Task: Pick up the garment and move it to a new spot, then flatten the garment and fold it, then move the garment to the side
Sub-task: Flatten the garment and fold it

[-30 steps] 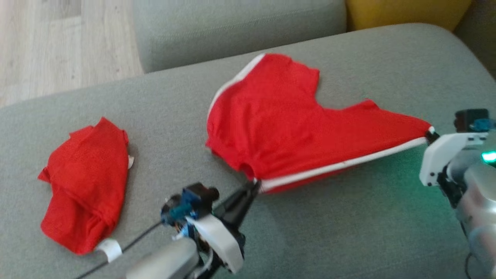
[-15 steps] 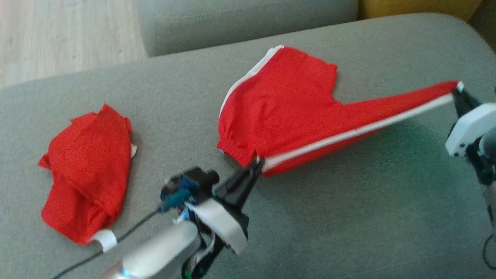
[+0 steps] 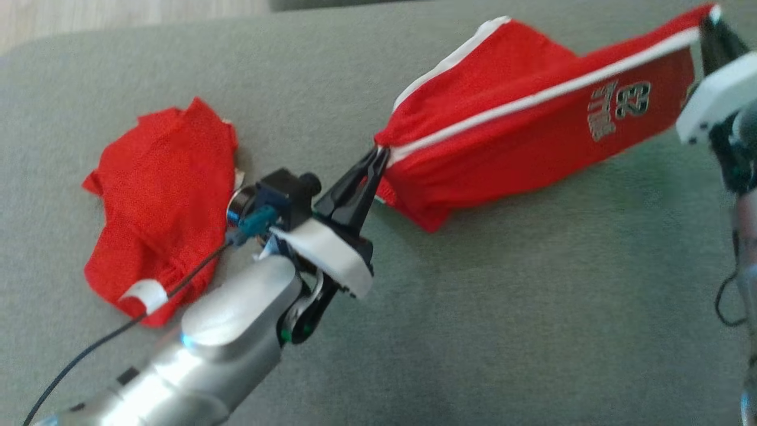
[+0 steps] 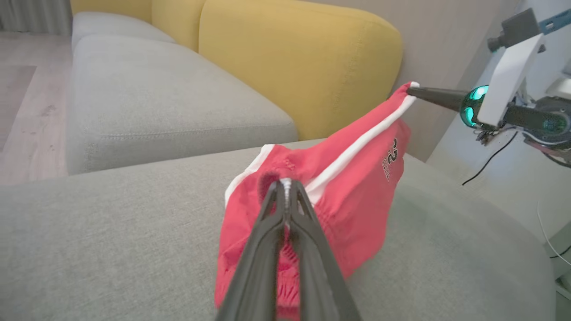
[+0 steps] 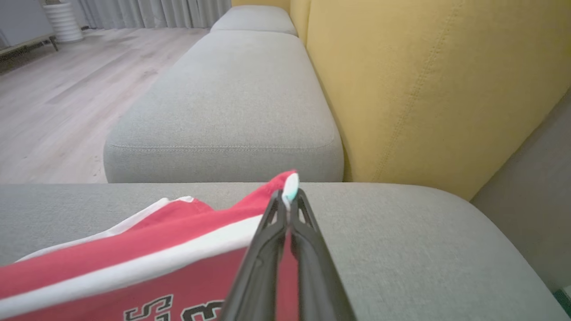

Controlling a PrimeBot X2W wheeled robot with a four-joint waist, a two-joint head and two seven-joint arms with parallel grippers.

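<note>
Two grippers held one red garment [image 3: 532, 118] stretched between them over the grey sofa seat [image 3: 502, 307]. The left gripper [image 3: 378, 158] had its jaws pressed together on the gathered waistband corner, at one end of a white stripe [image 3: 532, 97]. In the head view that pinch sat just above the middle, and the arm ran down from it toward seven o'clock. The right gripper [image 3: 708, 21] was clamped tight on the other end of the same stripe, up at two o'clock by the frame edge. The stripe ran taut from one pinch to the other. Below it hung a panel with a printed number [image 3: 630, 100], facing the head camera. The cloth sagged lowest near the left gripper; whether it touched the seat there could not be told. A second white-edged hem showed at twelve o'clock, behind the stripe.

At nine o'clock the other red cloth [image 3: 159, 207] lay crumpled on the seat, well apart from the held garment. A thin black cable [image 3: 89, 349] from the left arm with a white tag on it passed in front of the cloth's seven o'clock end.

From the left wrist, a yellow backrest [image 4: 303, 58] stood at twelve o'clock. From the right wrist, a neighbouring grey cushion [image 5: 232, 98] lay at twelve o'clock and a wooden floor [image 5: 58, 89] at ten.
</note>
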